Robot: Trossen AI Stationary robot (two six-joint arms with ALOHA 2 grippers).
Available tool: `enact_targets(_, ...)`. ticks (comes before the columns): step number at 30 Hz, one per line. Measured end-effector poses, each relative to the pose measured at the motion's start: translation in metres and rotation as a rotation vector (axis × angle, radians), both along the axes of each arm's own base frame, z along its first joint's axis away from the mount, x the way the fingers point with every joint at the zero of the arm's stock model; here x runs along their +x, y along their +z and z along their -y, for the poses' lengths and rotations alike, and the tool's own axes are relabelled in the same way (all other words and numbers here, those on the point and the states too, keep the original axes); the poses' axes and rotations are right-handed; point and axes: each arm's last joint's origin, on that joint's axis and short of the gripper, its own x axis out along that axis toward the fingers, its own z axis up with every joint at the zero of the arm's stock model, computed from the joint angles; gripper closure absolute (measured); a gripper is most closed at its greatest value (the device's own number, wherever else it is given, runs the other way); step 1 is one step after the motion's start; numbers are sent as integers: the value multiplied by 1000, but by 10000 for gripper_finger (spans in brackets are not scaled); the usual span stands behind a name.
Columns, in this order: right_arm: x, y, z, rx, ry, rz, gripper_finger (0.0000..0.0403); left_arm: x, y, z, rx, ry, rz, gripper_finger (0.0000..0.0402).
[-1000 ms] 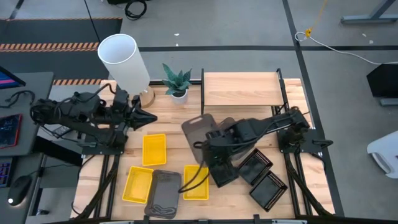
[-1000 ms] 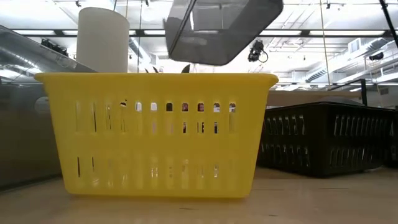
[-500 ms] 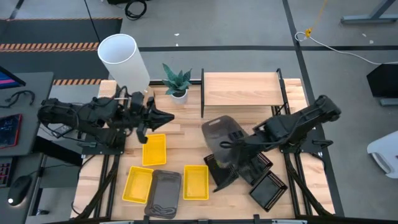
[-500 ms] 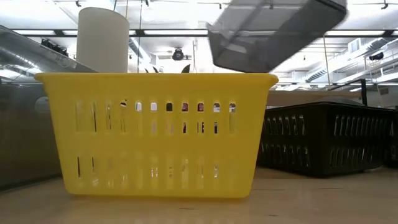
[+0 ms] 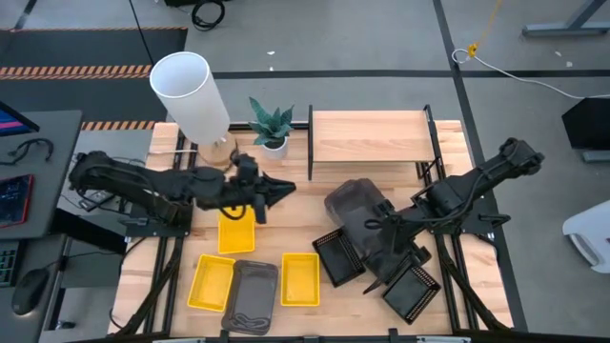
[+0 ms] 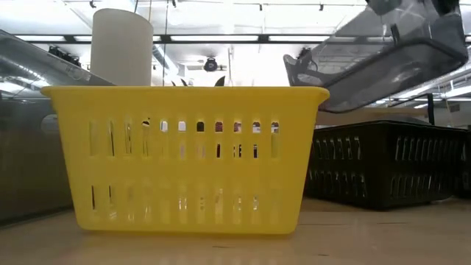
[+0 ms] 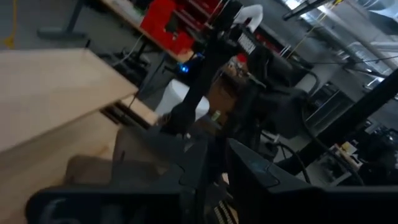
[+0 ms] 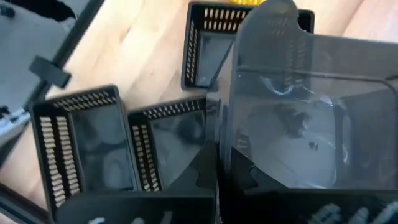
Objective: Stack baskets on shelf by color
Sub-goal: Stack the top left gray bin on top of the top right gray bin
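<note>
right pincer clamped; left pincer extended.

Overhead straight down on the whole bench; low one level, right up against a yellow basket; wrist cams close, both catching the lifted grey basket.

Grey concrete floor surrounds the wooden table. At ten o'clock a strip of orange-and-black hazard tape runs along the edge of a dark mat. At nine o'clock stands a grey desk with a mouse nearer eight. A yellow cable trails at one o'clock. In the low view, long ceiling lights and white ducts run overhead.
</note>
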Motion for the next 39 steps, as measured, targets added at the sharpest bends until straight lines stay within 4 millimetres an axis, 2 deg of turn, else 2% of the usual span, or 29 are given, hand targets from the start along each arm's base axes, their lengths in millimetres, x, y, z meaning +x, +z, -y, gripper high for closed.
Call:
enact_targets(9, -4, -11, 2, -22, 21, -26, 401, 14, -16, 14, -66, -31, -43, 320)
enact_targets(26, -2, -13, 10, -86, 61, -15, 401, 14, -5, 18, -69, -75, 61, 320)
enact_targets(35, -2, -45, 18, -124, 64, -59, 401, 14, -5, 18, -66, -75, 60, 321)
enact_targets(39, -2, -54, 18, -130, 80, -57, 401, 14, -5, 18, -64, -75, 60, 320)
